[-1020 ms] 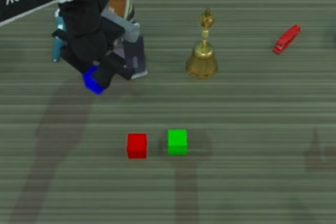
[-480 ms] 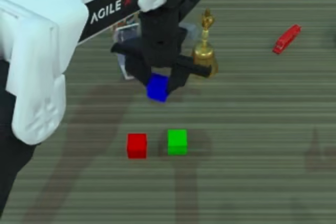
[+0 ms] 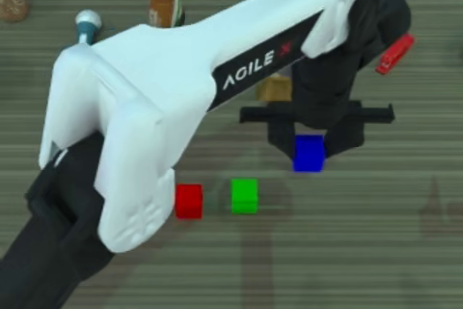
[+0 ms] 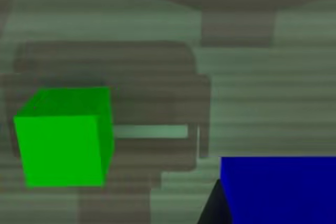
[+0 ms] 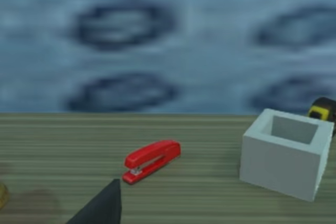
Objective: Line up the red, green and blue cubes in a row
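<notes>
The left gripper [image 3: 309, 151] is clamped on the blue cube [image 3: 309, 153], one finger on either side, holding it clear of the table [image 3: 376, 251] above and to the right of the green cube [image 3: 244, 195]. The red cube [image 3: 189, 200] and the green cube sit side by side on the table, a narrow gap between them, forming the start of a row running left to right. In my judgement the blue cube is held aloft so it can be lowered into the vacant spot just right of the green one. The left wrist view confirms this: the green cube [image 4: 63, 137] lies below and aside of the blue cube [image 4: 278, 187], apart from it. Open table extends to the right of the green cube, with no obstruction there. The red stapler [image 3: 395, 53] lies near the far right, partly behind the arm, well apart from the row. The right arm is out of the top view; its gripper state cannot be told.
</notes>
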